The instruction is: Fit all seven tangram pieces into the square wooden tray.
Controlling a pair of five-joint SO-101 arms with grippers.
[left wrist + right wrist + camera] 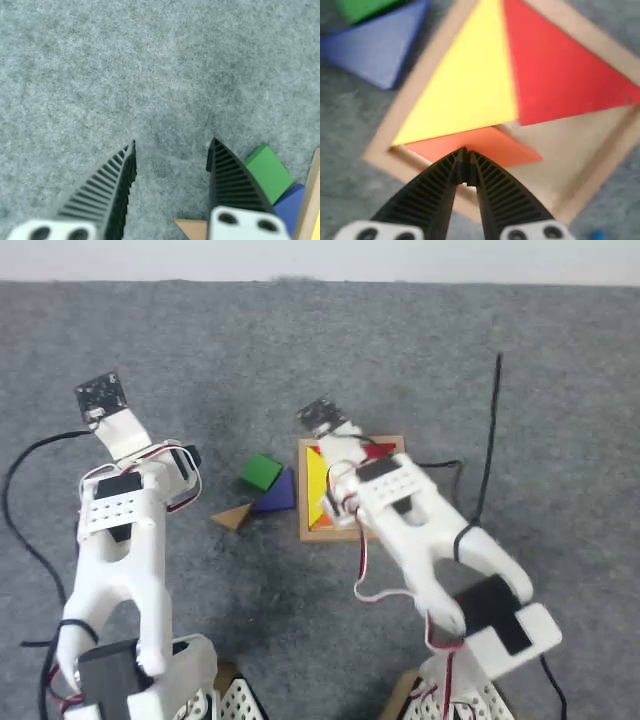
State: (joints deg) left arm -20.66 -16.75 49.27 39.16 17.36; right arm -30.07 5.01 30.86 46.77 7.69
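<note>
Grey carpet (pixel 400 340) | tray (pixel 302 495): 3 pieces (pixel 316 485) | outside: 4 | left gripper (pixel 170 160) agape, empty | right gripper (pixel 465 155) closed, empty

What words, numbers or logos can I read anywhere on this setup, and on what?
No text can be read.
The wooden tray, yellow piece and green piece are plain and unmarked.
On the circuit board atop an arm, any print is too small to read.
</note>
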